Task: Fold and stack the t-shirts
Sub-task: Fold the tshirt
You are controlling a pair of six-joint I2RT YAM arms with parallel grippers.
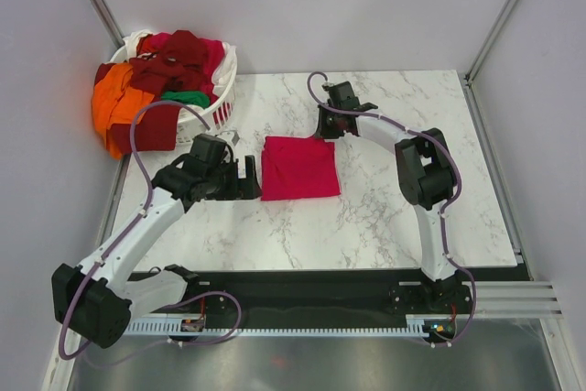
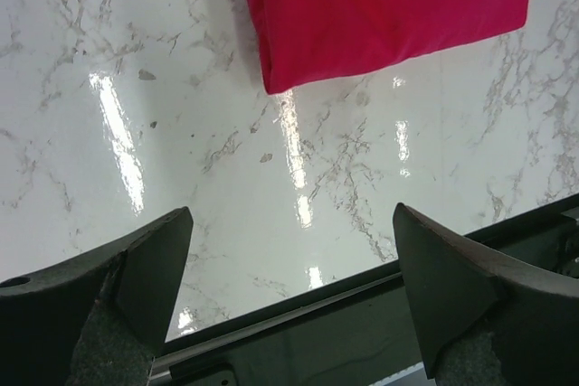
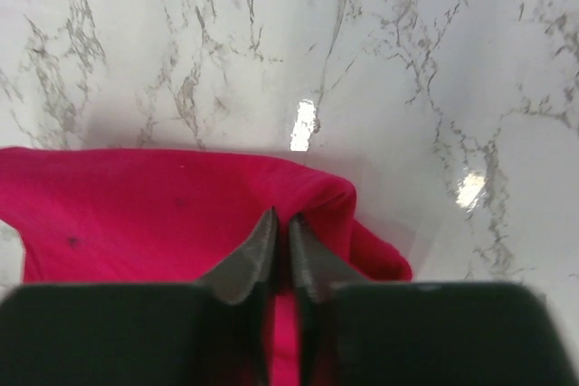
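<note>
A folded crimson-pink t-shirt lies flat in the middle of the marble table. My right gripper is at its far right corner, shut on a pinch of that cloth, which bunches up round the fingertips. My left gripper is open and empty, just left of the shirt's left edge; in the left wrist view the shirt lies ahead of the fingers. More t-shirts, dark maroon, orange and green, are heaped in the basket.
A white slotted laundry basket stands at the table's far left corner, clothes spilling over its left side. The table's near edge with a black rail is just below my left gripper. Grey walls close in left, right and behind.
</note>
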